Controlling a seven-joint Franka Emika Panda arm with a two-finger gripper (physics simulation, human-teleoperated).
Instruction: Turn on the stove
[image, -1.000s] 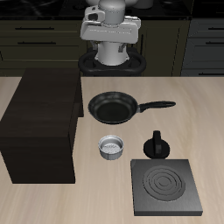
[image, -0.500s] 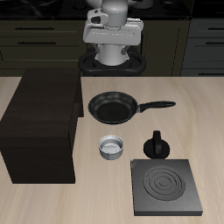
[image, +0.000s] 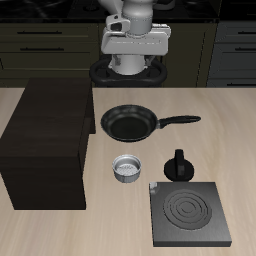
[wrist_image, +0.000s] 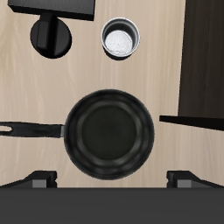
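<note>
fingers (wrist_image: 112, 178) spread apart, grasping nothing | frying pan (wrist_image: 111, 133) just beyond the fingertips | stove (image: 187, 213) well beyond, past the pan | knob (image: 153, 186) untouched

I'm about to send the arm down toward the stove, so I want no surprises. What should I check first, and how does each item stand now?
1. Gripper empty: ok, nothing sits between the fingers.
2. Jaws apart enough for a knob: ok, they stand wide open.
3. Stove in view: ok, near the table's front edge.
4. Stove knob spotted: ok, at the slab's back edge.
5. Descent path: not ok, the frying pan lies directly below the gripper.
6. Knob's current setting: cannot tell.
</note>
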